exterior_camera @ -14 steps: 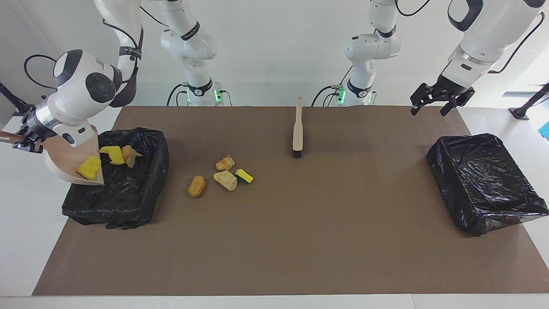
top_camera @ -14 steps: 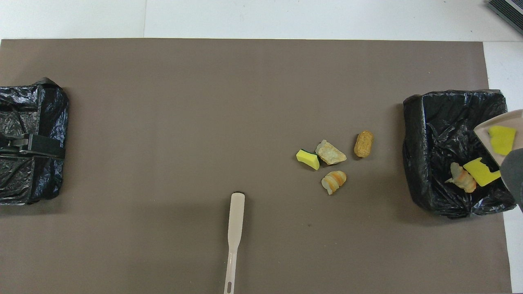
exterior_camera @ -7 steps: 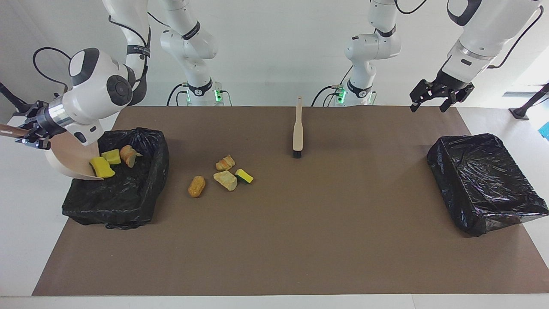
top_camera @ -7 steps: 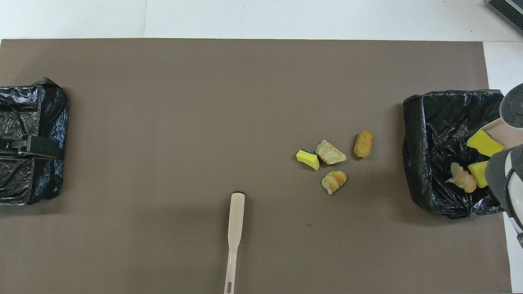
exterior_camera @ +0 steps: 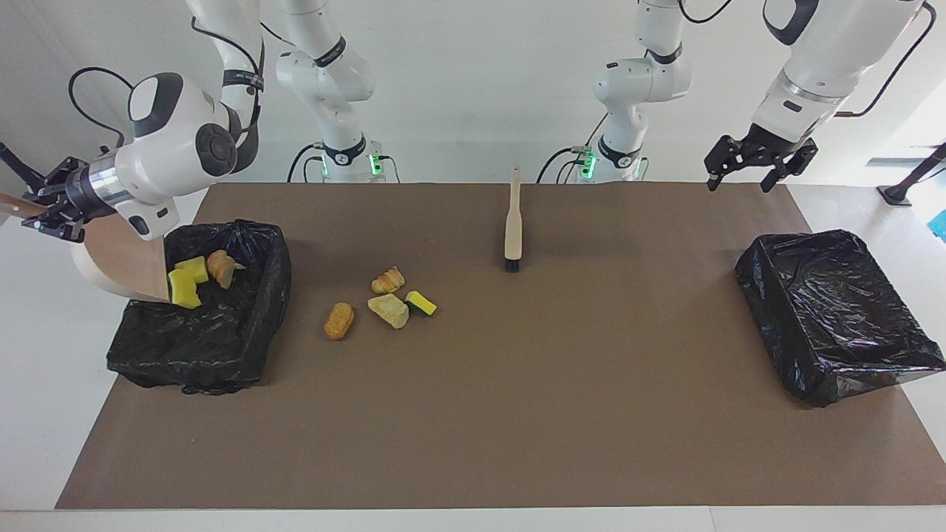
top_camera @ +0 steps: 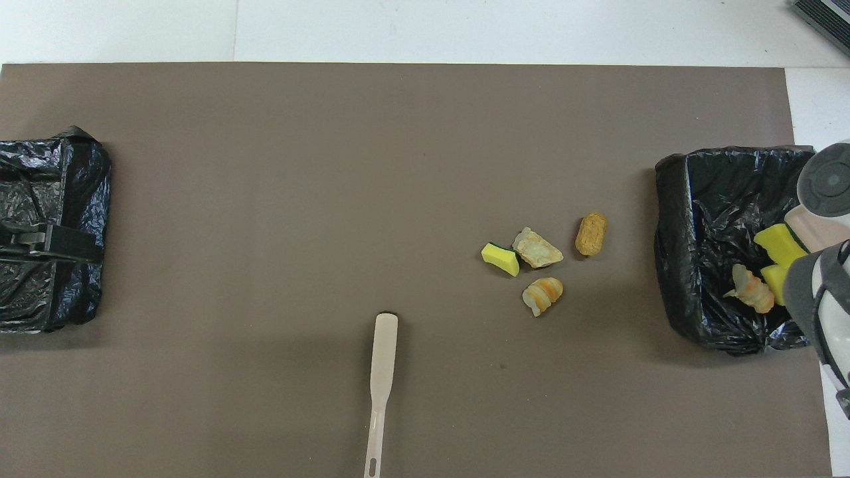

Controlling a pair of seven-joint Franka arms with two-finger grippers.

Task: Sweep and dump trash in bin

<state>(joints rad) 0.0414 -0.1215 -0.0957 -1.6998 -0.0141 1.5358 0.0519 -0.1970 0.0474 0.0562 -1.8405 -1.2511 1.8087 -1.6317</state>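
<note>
While the right gripper clamps the handle of the beige dustpan and tips it steeply over the black-lined bin at the right arm's end of the table, I log the following, all placed against that bin. In it: two yellow sponge pieces, one at the dustpan's lip and one just beside it, plus a tan striped lump. On the brown mat beside it, toward the table's middle: an orange-brown lump nearest the bin, then a pale bread-like lump, a striped lump and a green-backed sponge piece (these three close together). Well apart from the bin: a beige brush, lying with its bristle end away from the robots. A second lined bin sits at the left arm's end; the left gripper waits above the table near it, jaws spread.
</note>
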